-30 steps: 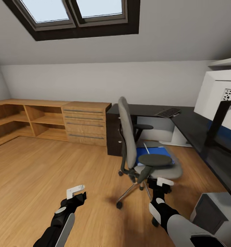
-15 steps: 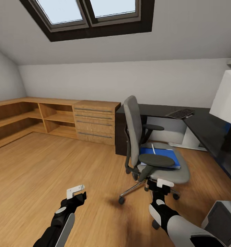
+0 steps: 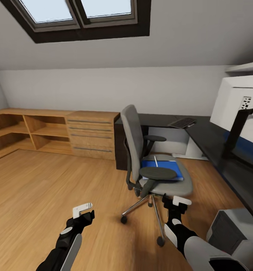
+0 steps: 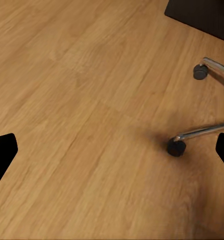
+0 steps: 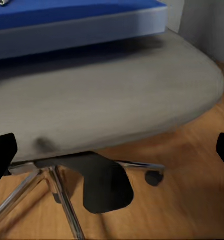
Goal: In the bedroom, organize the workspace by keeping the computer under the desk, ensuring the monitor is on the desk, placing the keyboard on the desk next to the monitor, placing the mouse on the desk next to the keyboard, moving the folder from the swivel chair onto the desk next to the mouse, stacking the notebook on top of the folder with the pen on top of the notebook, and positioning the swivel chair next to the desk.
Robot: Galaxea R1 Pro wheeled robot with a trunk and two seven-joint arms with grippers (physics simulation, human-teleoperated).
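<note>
Both grippers, left [image 3: 82, 209] and right [image 3: 178, 201], are apart and empty, so we judge little done: folder [image 3: 162, 168] lies on chair [image 3: 150, 165], keyboard [image 3: 182, 122] on desk [image 3: 212, 141].

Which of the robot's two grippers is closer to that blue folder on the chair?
The right. The right gripper hangs just below the swivel chair's seat edge, near the folder lying on it. The left gripper hovers over bare floor, well off to the chair's side.
</note>
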